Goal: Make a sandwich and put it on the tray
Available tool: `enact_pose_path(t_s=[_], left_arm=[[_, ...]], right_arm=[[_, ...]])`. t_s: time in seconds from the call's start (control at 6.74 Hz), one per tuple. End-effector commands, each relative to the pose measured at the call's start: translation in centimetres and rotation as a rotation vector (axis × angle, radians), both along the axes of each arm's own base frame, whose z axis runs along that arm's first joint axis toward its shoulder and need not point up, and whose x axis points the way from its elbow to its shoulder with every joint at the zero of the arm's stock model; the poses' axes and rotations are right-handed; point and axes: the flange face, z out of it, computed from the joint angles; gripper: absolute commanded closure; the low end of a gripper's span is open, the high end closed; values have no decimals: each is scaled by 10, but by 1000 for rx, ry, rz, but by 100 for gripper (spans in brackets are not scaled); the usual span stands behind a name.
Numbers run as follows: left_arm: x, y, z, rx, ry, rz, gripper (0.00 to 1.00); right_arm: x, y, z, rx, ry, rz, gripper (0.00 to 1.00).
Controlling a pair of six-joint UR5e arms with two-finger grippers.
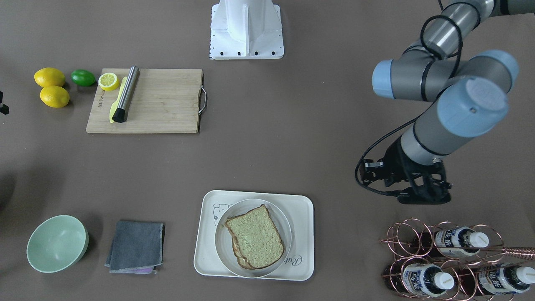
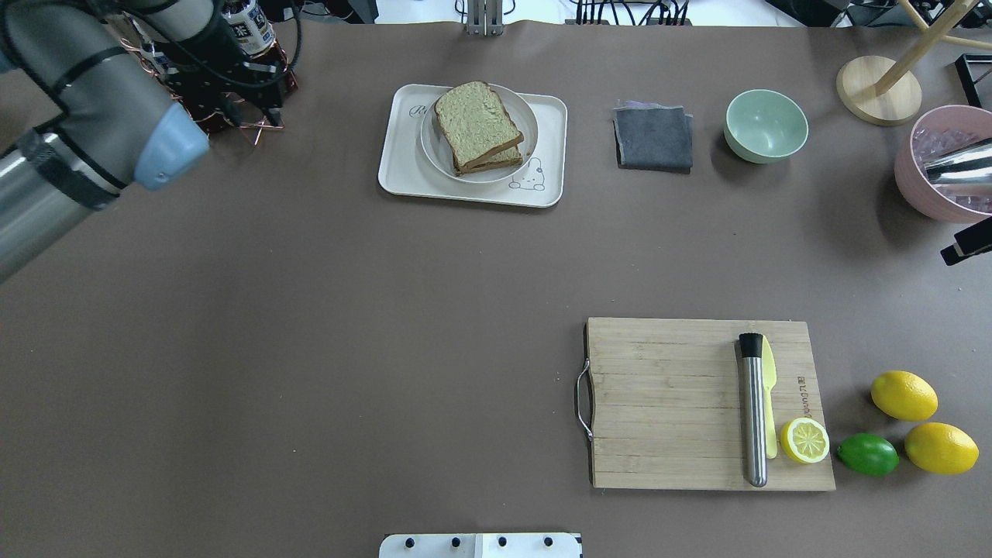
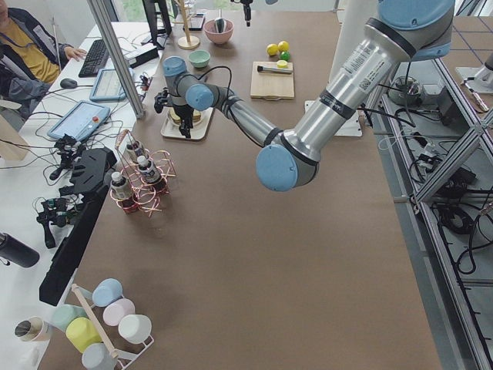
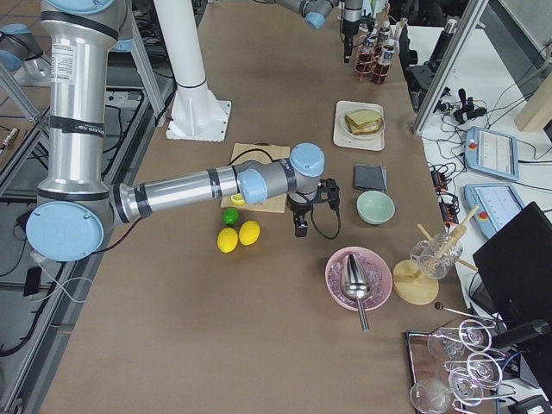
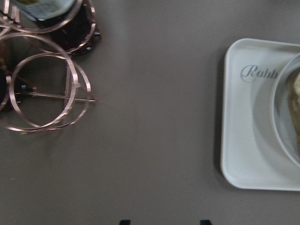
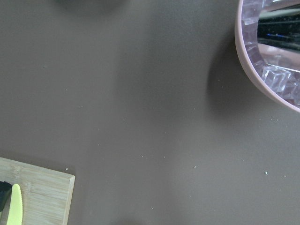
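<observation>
The sandwich [image 1: 256,242], two tan bread slices with dark crust stacked a little askew, lies on a round white plate [image 1: 221,246] on the cream tray [image 1: 207,259]. No egg shows between the slices. It also shows in the overhead view [image 2: 477,124] on the tray [image 2: 403,182]. My left gripper [image 2: 252,101] hovers over bare table between the bottle rack and the tray. Its two fingertips [image 5: 124,221] stand wide apart at the bottom of the left wrist view, so it is open and empty. My right gripper [image 2: 965,248] is at the table's far right, near the pink bowl. Its fingers do not show clearly.
A copper bottle rack [image 1: 443,259] stands beside the left gripper. A wooden cutting board [image 2: 674,403] holds a steel muddler [image 2: 753,411], a yellow knife and a lemon half. Lemons and a lime [image 2: 868,454], a green bowl [image 2: 766,125], a grey cloth [image 2: 653,138] and a pink ice bowl [image 2: 942,167] are around.
</observation>
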Motion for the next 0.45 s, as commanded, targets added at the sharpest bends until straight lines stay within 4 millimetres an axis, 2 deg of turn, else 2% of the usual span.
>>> enact_pose_path(t_s=[0.0,0.15,0.3], left_arm=[[-121,60,50,84,-117,135,38],[-166,81,83,104,-132,147,24],[-196,100,111,118,-140,169,14]], right_arm=[[7,1,4,-3,13,13,0],[16,2,11,-10,17,24,0],[23,9,20,-27,22,35,0]])
